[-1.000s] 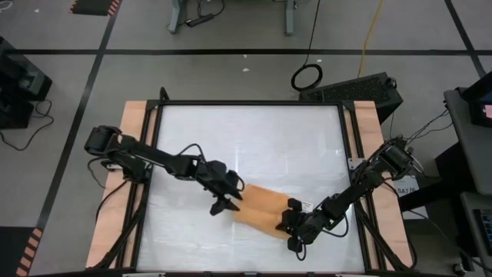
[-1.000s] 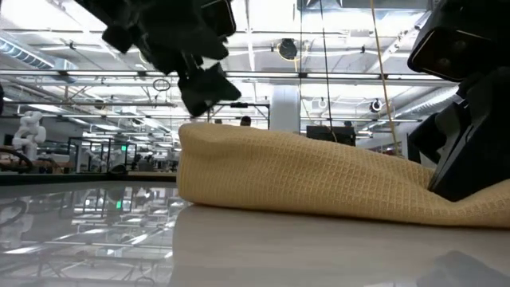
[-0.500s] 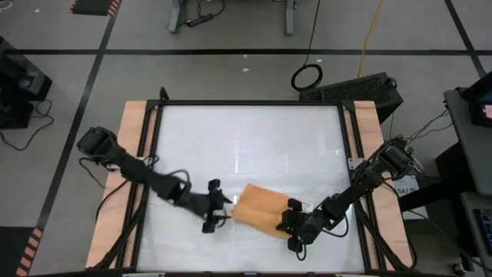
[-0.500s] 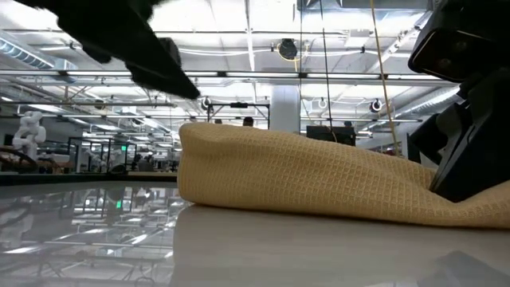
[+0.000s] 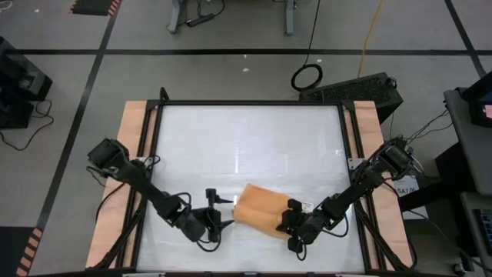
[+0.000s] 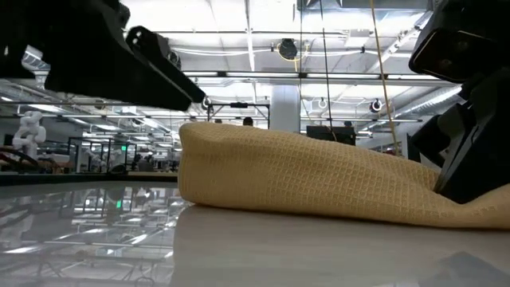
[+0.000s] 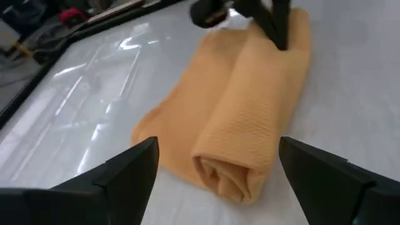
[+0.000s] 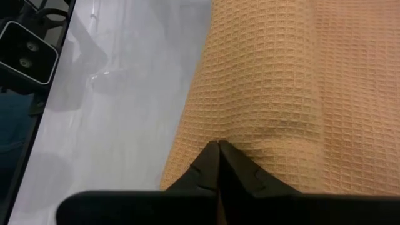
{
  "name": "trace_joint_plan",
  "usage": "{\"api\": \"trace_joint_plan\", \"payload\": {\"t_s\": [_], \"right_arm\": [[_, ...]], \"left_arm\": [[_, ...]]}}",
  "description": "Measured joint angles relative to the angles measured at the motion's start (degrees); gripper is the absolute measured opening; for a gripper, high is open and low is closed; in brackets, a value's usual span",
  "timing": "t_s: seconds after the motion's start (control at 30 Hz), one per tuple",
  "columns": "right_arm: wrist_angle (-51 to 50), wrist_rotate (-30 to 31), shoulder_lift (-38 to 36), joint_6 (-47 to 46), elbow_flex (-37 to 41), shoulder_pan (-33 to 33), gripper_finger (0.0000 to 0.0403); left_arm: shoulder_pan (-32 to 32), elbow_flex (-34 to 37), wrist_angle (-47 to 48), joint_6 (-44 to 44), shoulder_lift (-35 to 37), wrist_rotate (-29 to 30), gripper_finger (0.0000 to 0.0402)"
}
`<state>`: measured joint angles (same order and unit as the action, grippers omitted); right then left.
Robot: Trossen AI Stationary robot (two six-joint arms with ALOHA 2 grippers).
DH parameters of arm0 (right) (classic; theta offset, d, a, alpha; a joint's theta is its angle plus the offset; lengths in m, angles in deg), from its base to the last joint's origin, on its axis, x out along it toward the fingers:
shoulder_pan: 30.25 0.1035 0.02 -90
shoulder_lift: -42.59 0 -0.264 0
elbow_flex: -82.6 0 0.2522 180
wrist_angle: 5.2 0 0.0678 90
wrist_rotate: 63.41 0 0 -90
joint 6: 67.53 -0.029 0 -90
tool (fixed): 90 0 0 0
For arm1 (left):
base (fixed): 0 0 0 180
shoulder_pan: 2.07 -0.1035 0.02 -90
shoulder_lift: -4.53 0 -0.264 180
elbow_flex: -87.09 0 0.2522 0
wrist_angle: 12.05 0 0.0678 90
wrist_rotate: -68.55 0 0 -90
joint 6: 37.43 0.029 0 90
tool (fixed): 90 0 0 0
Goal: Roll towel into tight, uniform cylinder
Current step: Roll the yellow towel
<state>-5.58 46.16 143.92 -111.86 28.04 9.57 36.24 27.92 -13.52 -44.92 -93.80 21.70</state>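
Observation:
The orange-tan towel (image 5: 260, 206) lies rolled up on the white table (image 5: 246, 138), near its front edge, resting on its long side. In the left wrist view its spiral end (image 7: 228, 175) faces me. My left gripper (image 5: 221, 218) stands open just off that left end, higher than the towel's top, one finger on either side of the line of the roll (image 7: 244, 106) and touching nothing. My right gripper (image 5: 286, 221) is shut at the towel's right end (image 6: 478, 209), which lies flatter than the rest of the roll. My right gripper sets its shut fingertips (image 8: 219, 150) on the top of the towel's right end (image 8: 220, 134), coming slanting down from the table's right side. The cloth lies on the table under them. Whether the tips hold a pinch of cloth, I cannot tell.
A black frame (image 5: 154, 154) rims the table, with wooden boards (image 5: 132, 123) outside it on the left and right. Bare white tabletop stretches from the towel to the far edge. The room's floor and cables lie beyond.
My left gripper has stayed near the towel's left end, shifting a little toward the table's near left and down. It has rolled about and now points slanting down toward the roll's end. The towel and my right gripper have kept still.

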Motion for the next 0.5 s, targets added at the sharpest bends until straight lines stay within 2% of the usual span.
{"api": "trace_joint_plan", "payload": {"t_s": [0.23,0.37,0.5], "right_arm": [[0.04,-0.38,0.0,0.0,0.0,0.02,0.0],[0.02,-0.45,0.0,0.88,0.0,0.02,0.0],[0.02,-0.52,0.01,1.36,-0.01,0.02,0.0]], "left_arm": [[-4.38,0.0,-5.44,2.44,-4.92,-5.49,0.0319],[-7.79,0.0,-8.45,3.88,-6.36,-7.86,0.0283],[-11.63,0.12,-7.4,3.37,-6.73,-11.95,0.0242]]}}
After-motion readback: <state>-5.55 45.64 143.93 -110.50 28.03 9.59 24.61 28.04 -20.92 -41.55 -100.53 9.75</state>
